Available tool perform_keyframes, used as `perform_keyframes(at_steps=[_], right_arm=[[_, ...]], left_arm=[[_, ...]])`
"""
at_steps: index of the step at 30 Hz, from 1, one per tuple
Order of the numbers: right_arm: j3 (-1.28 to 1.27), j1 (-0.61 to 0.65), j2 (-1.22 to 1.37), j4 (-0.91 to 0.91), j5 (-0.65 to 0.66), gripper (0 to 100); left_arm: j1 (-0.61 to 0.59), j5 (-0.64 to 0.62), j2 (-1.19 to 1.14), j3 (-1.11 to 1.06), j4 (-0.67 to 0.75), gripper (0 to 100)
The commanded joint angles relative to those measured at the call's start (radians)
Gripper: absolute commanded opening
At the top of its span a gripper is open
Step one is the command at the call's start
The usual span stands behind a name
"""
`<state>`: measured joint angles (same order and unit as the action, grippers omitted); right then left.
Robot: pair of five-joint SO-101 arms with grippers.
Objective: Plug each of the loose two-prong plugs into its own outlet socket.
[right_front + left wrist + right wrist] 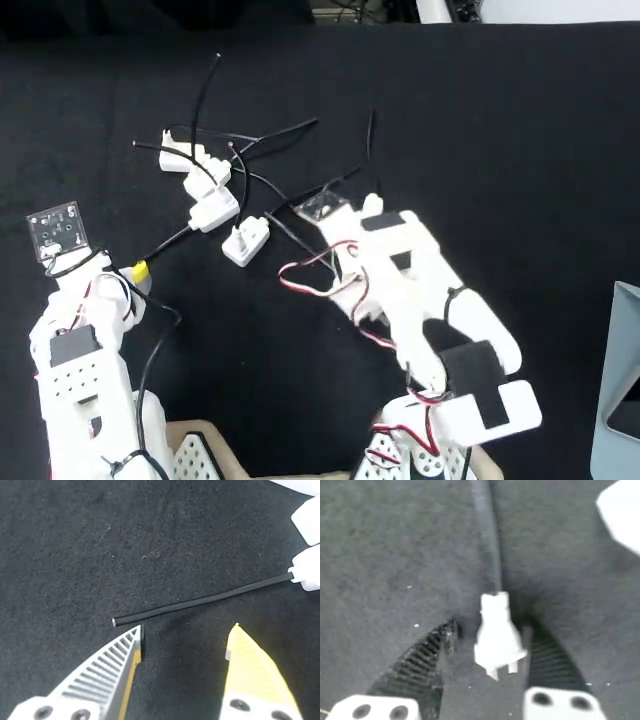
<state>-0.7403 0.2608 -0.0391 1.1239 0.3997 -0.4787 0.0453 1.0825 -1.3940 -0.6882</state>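
Right gripper [489, 628] is low over the table [500, 120], fingers spread to either side of 1 white plug [497, 635]. Plug lies flat, 2 prongs toward the wrist; 1 finger touches it, the other sits just apart. Left gripper [187, 627]: fingers spread, loose end of a black cable [200, 601] just beyond the tips.

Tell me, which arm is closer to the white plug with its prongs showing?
Right. The plug lies between the right jaws, which stand open around it; the left jaws sit farther off, by the end of a black cable.
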Motion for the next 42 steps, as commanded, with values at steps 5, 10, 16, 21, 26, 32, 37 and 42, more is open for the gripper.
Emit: perform_keyframes(at_steps=[5, 10, 16, 21, 26, 32, 37, 42], right_arm=[[0.071, -0.038, 0.004, 0.003, 0.008, 2.0], [0.077, -0.034, 0.004, 0.005, 0.008, 1.8], [0.082, 0.005, 0.002, 0.034, 0.003, 5.6], [0.143, 0.061, -0.058, 0.161, 0.0, 17.0], [0.131, 0.086, -0.159, 0.216, 0.0, 16.9], [0.005, 0.086, -0.211, 0.184, 0.0, 16.9], [-0.117, 0.087, -0.211, 0.035, 0.006, 16.9], [-0.147, 0.083, -0.211, -0.031, 0.005, 8.0]], left_arm=[[-0.007, -0.002, 0.015, 0.008, 0.017, 27], [-0.007, -0.002, 0.015, 0.008, 0.017, 27], [-0.005, -0.002, 0.015, 0.008, 0.017, 27], [-0.004, 0.0, 0.015, 0.008, 0.017, 27], [-0.004, 0.0, 0.015, 0.008, 0.017, 27], [-0.004, 0.0, 0.015, 0.008, 0.017, 27], [-0.004, 0.0, 0.015, 0.008, 0.017, 27], [-0.004, 0.0, 0.015, 0.008, 0.017, 27]])
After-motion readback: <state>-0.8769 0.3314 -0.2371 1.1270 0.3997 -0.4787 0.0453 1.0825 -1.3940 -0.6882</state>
